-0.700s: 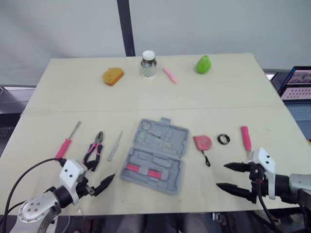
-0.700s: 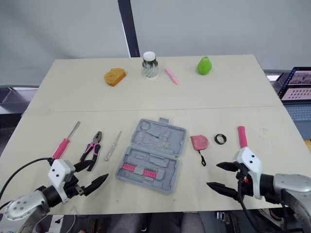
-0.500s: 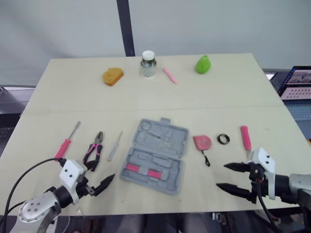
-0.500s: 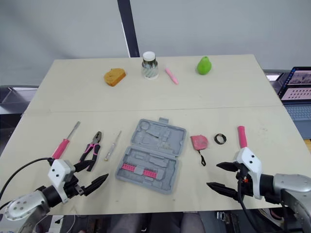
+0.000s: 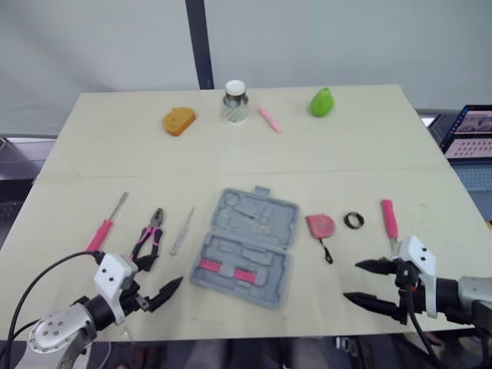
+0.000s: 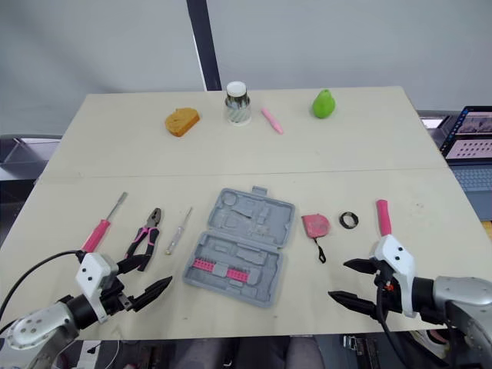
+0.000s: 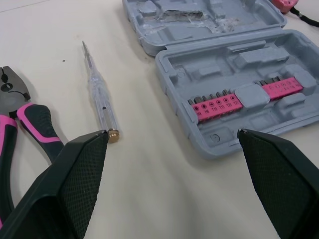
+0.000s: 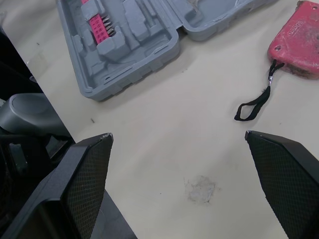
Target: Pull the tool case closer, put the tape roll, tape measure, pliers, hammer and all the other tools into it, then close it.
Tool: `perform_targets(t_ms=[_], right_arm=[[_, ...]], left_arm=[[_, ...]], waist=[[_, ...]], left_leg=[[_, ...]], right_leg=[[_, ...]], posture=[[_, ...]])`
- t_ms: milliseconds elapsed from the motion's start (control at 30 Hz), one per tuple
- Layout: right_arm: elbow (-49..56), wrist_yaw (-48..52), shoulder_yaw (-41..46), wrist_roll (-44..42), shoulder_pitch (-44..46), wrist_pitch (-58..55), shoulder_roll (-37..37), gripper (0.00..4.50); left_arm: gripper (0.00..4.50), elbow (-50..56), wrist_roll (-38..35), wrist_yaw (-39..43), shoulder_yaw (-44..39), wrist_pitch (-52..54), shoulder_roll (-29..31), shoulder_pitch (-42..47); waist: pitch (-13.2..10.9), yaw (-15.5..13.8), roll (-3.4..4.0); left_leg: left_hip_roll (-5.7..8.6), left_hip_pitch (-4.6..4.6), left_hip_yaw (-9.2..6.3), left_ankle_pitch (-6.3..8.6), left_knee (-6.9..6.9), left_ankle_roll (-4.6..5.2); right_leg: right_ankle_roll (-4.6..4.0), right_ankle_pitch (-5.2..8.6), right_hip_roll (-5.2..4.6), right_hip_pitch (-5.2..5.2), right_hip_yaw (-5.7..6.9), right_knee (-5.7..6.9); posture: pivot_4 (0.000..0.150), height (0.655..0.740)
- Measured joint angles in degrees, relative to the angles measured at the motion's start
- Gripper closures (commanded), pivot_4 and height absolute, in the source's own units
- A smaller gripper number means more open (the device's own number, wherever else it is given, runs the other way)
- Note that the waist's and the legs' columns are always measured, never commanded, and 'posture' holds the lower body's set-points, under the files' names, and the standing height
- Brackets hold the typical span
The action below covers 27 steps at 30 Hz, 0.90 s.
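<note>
A grey plastic tool case [image 5: 246,246] lies open and flat at the middle of a beige counter [image 5: 115,154], set at a slant, not yet drawn toward the near edge. To its left lie a clear tester screwdriver [image 5: 182,231], pink-handled pliers [image 5: 150,238] and a pink-handled screwdriver [image 5: 104,227]. To its right lie a red tape measure [image 5: 320,225], a small black tape roll [image 5: 354,220] and a pink handle [image 5: 389,219], probably the hammer's, whose head is hidden. The left hand [image 5: 160,278] and the right hand [image 5: 351,280] hover low at the near edge on either side of the case, each with fingers spread apart and holding nothing. The case looks light and stiff, likely to slide easily. Its near half seems the better hold, pinched at the rim, since the far half hinges freely. The head views give the whole layout. The left wrist view adds rows of pink bits [image 7: 217,104] seated in the near half. The right wrist view adds the tape measure's black strap loop [image 8: 254,107].
</note>
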<state>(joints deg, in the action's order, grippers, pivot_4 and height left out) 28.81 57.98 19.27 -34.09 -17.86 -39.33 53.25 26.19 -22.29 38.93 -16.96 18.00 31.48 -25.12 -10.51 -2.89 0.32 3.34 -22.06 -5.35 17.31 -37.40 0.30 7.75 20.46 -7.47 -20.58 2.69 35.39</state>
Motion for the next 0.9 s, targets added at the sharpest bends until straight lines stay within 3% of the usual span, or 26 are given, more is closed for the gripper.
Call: perform_targets(t_ms=[300, 367, 500, 700, 733, 900], right_arm=[[0.0, 0.0, 0.0, -0.1, 0.0, 0.0, 0.0, 0.00], [0.2, 0.0, 0.2, -0.2, 0.1, -0.5, 0.2, 0.00], [0.6, 0.0, 1.3, -0.8, 1.6, -1.0, 0.7, 1.27], [2.7, -0.6, -0.1, -1.3, 5.4, -1.2, 1.0, 4.25], [2.7, -0.9, -1.1, -1.1, 6.1, -1.1, 0.9, 4.43], [1.5, -3.3, -8.0, 2.4, 11.0, -0.3, -0.2, 4.43]], left_arm=[[0.07, -0.2, -0.1, 0.3, -0.7, -0.5, 0.2, 0.7], [0.07, -1.3, -4.4, 2.1, -1.7, 2.3, 1.7, 4.6], [1.31, -2.7, -7.7, 4.7, -2.8, 6.3, 6.2, 11.4], [4.28, -9.2, -5.6, 7.2, 2.0, 7.9, 10.8, 20.4], [4.42, -11.4, -4.5, 8.2, 3.5, 7.2, 11.3, 22.3], [4.42, -22.5, 0.1, 12.1, 9.3, 4.0, 12.4, 30.5]], waist=[[0.0, 0.0, 0.00], [0.0, -0.3, 0.00], [0.0, 0.0, 0.01], [0.0, 0.5, 0.02], [0.0, 0.5, 0.01], [0.0, 1.1, 0.00]], left_leg=[[0.00, 0.00, 0.00, 0.00, 0.00, 0.00], [0.00, -0.01, -0.06, 0.00, -0.05, -0.01], [0.01, 0.01, -0.05, -0.01, -0.04, -0.01], [0.00, 0.02, -0.05, -0.02, 0.03, -0.03], [0.00, 0.03, -0.05, -0.02, 0.03, -0.03], [0.02, 0.02, -0.06, -0.03, 0.03, -0.04]], right_leg=[[0.00, 0.00, 0.00, 0.00, 0.00, 0.00], [0.00, 0.00, 0.00, 0.00, 0.05, 0.06], [0.00, 0.00, 0.02, 0.00, 0.02, 0.09], [0.00, 0.00, 0.04, -0.01, 0.04, 0.26], [0.00, 0.00, 0.05, -0.01, 0.03, 0.25], [0.00, 0.00, 0.04, -0.04, 0.04, 0.29]], posture=[[0.150, 0.7356], [0.150, 0.7356], [0.150, 0.7356], [0.150, 0.7356], [0.150, 0.7356], [0.150, 0.7356]])
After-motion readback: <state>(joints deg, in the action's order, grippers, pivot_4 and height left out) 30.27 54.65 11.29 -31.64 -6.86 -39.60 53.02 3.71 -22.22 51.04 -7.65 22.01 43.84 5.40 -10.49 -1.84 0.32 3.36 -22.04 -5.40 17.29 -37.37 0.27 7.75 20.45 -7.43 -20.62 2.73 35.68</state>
